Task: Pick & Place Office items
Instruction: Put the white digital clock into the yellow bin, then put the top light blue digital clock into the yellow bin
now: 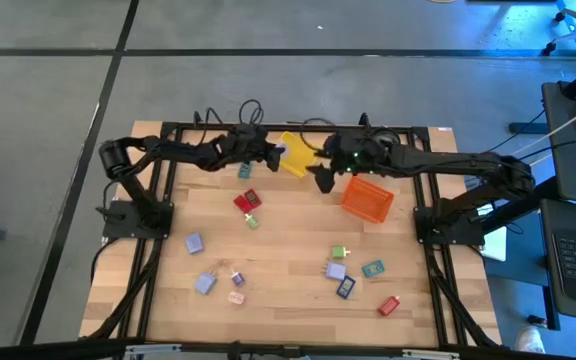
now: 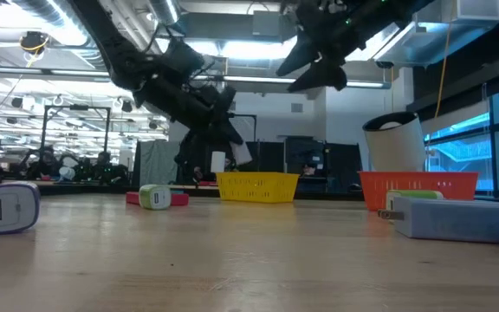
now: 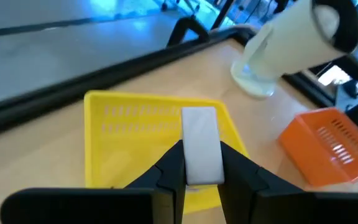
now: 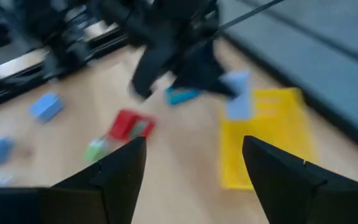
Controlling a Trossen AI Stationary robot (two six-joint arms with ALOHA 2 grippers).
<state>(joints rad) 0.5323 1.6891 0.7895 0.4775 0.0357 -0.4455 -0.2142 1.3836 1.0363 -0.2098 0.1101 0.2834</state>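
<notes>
A: Where's the left tool [image 3: 202,167]?

B: Up near the far edge of the counter [image 1: 288,300], hanging over the yellow bin [image 3: 142,118]. Its fingers [image 3: 166,171] are clamped together on a white block [image 3: 201,144], which stands upright between them, just above the bin's near wall.

A: And the right tool [image 4: 194,158]?

B: Raised too, just beside the yellow bin and next to the orange bin [image 1: 368,198]. Its fingers [image 4: 120,165] stand apart with nothing between them. From its wrist you look down at the yellow bin and across to the left tool holding the white block.

A: What's just past the bins?

B: A white roll [image 3: 291,43] stands on the counter near the orange bin, at the far right corner.

A: The remaining pieces?

B: All loose on the wood. A red piece [image 1: 247,201] with a green one [image 1: 252,221] touching or just beside it lies in front of the yellow bin, and a teal one [image 1: 245,172] sits nearer the left arm. Left of centre: a lavender block [image 1: 194,242], a second lavender block [image 1: 205,283], and a pink bit [image 1: 236,297] near it. Right of centre is a cluster: green piece [image 1: 339,253], lavender piece [image 1: 335,270], dark blue piece [image 1: 345,287], teal piece [image 1: 372,268]. A second red piece [image 1: 388,306] lies apart, nearest the front right.
</notes>
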